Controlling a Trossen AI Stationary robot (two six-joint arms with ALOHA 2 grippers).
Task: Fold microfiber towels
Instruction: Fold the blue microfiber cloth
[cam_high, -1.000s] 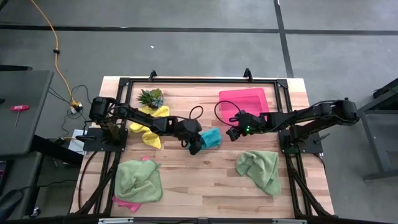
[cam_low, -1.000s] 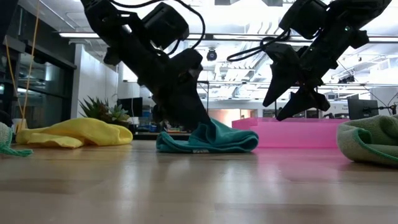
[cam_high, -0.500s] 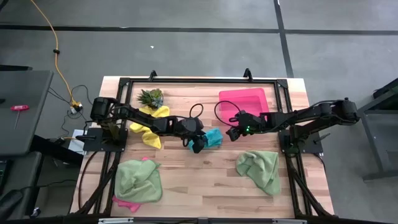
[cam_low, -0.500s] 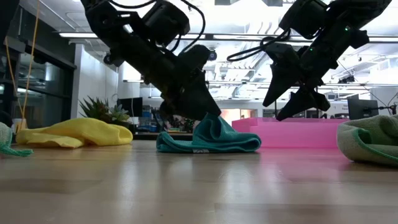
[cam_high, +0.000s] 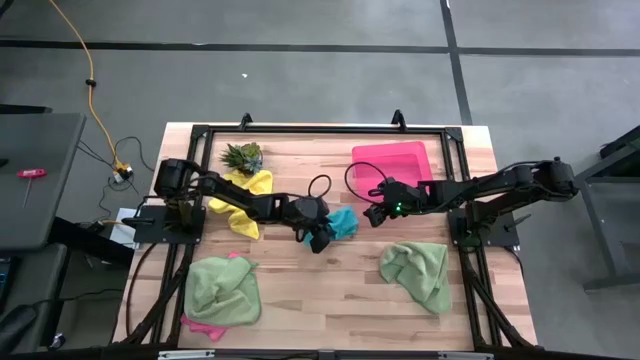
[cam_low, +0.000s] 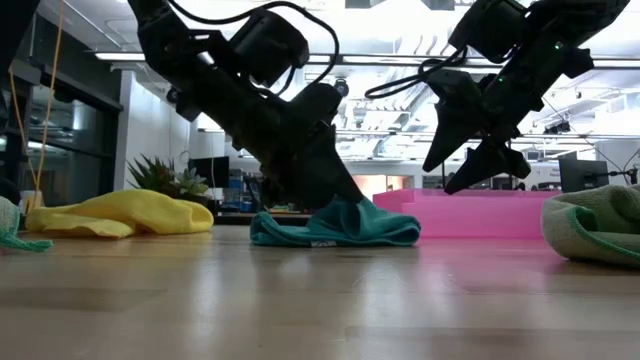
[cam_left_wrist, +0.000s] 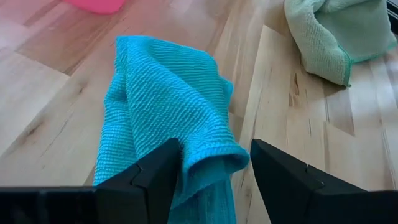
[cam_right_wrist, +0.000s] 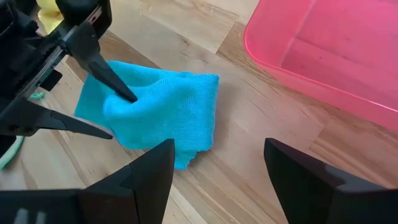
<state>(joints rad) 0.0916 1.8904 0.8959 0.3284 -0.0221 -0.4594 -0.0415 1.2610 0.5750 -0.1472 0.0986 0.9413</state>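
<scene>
The teal towel (cam_high: 343, 221) lies bunched on the table's middle, resting on its underside (cam_low: 335, 238). My left gripper (cam_left_wrist: 214, 167) is slanted down at the towel's left end. Its fingers are open on either side of a raised fold (cam_left_wrist: 208, 149). My right gripper (cam_high: 374, 215) hangs open above the table just right of the towel, nothing between its fingers (cam_right_wrist: 217, 163). A yellow towel (cam_high: 240, 200) lies at the far left, and a light green towel (cam_high: 222, 288) lies over a pink one (cam_high: 205, 327) at the near left. Another light green towel (cam_high: 418, 272) lies at the near right. My left gripper straddles a raised fold of several layers at the teal towel's left end (cam_left_wrist: 186, 146). One fingertip (cam_right_wrist: 124, 92) lies against the fold's far side and the other finger (cam_right_wrist: 81, 127) runs along the near side. The fingers slant down from the table's left. The towel lies slack on the table.
A pink tray (cam_high: 392, 163) stands at the far right, behind my right gripper. A small spiky plant (cam_high: 243, 156) sits at the far left by the yellow towel. Bare wood lies between the two green towels at the near edge (cam_high: 320, 300).
My left gripper has moved a little toward the table's right edge and sunk onto the teal towel. The towel's left end was drawn up into a peak half a second ago and now sits lower. The rest of the towel has stayed in place.
</scene>
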